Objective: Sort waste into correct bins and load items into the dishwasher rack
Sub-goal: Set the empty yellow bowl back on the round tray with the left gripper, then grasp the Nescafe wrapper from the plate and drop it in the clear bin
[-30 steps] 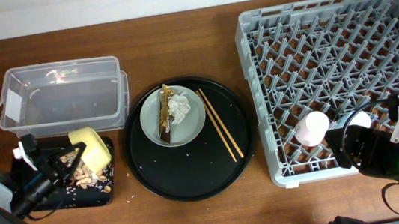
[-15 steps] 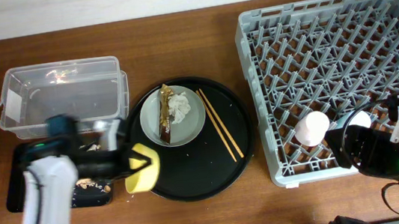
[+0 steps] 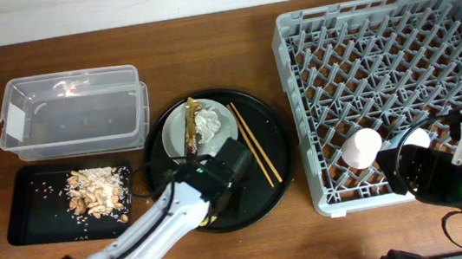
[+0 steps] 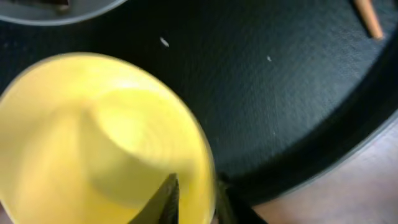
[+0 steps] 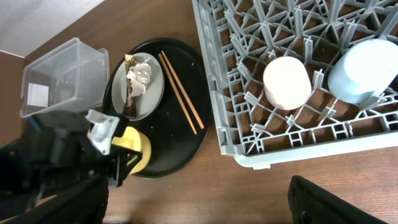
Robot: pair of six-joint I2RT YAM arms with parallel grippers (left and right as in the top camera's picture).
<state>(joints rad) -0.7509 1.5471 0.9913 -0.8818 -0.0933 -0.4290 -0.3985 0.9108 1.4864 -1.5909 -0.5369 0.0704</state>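
Observation:
My left gripper point(image 4: 196, 190) is slightly open around the rim of the small yellow bowl point(image 4: 93, 137), one finger inside and one outside, low over the large round black tray point(image 4: 298, 81). The bowl also shows in the right wrist view point(image 5: 135, 152); my left arm point(image 3: 179, 207) hides it from overhead. The food scraps point(image 3: 94, 190) lie in the shallow black tray point(image 3: 23, 214). The grey plate point(image 3: 215, 144) holds the napkin point(image 3: 209, 123) and the wrapper stick point(image 3: 190, 136). The chopsticks point(image 3: 255, 148) lie beside it. The pink cup point(image 3: 362, 148) and blue cup point(image 3: 417, 138) stand in the rack point(image 3: 379, 51). My right gripper point(image 5: 199, 210) is open and empty.
The clear tub point(image 3: 72, 113) stands behind the shallow black tray at the left. The round black tray point(image 3: 278, 163) sits between the bins and the rack. My right arm point(image 3: 433, 176) hangs over the rack's front right corner.
My left arm has swung right from the shallow black tray to the round tray, carrying the yellow bowl. The scraps now lie uncovered in the shallow tray. The right arm has not moved.

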